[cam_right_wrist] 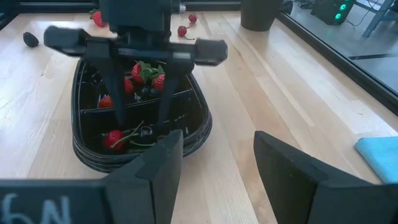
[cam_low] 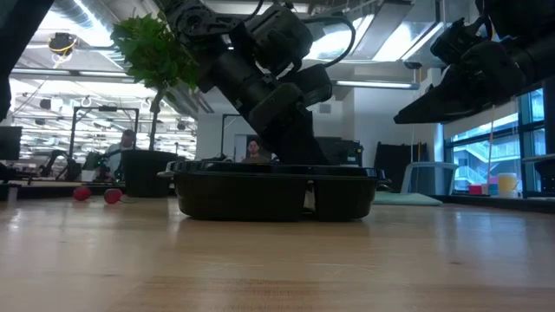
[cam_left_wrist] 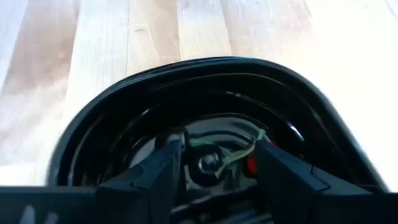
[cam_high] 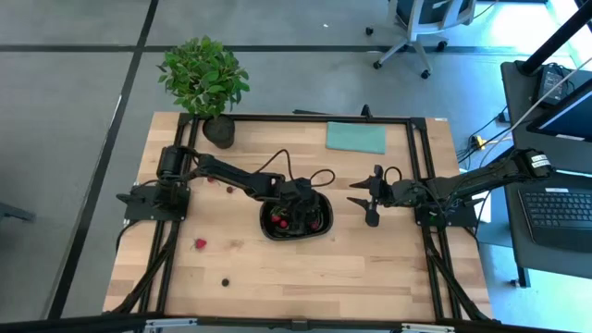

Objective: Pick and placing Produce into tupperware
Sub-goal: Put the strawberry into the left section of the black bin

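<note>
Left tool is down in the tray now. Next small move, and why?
Probably lift the left tool straight up out of the tupperware. Its fingers stand open, with berries lying in both compartments. Loose produce remains on the table, like the strawberry. The right tool waits beside the tray.

I see two dark, jointed arms, matte black with loose black cables looping along them. My left hand (cam_high: 298, 209) has two broad black fingers (cam_left_wrist: 163, 174); my right hand (cam_high: 367, 203) shows white lettering on its housing.
</note>
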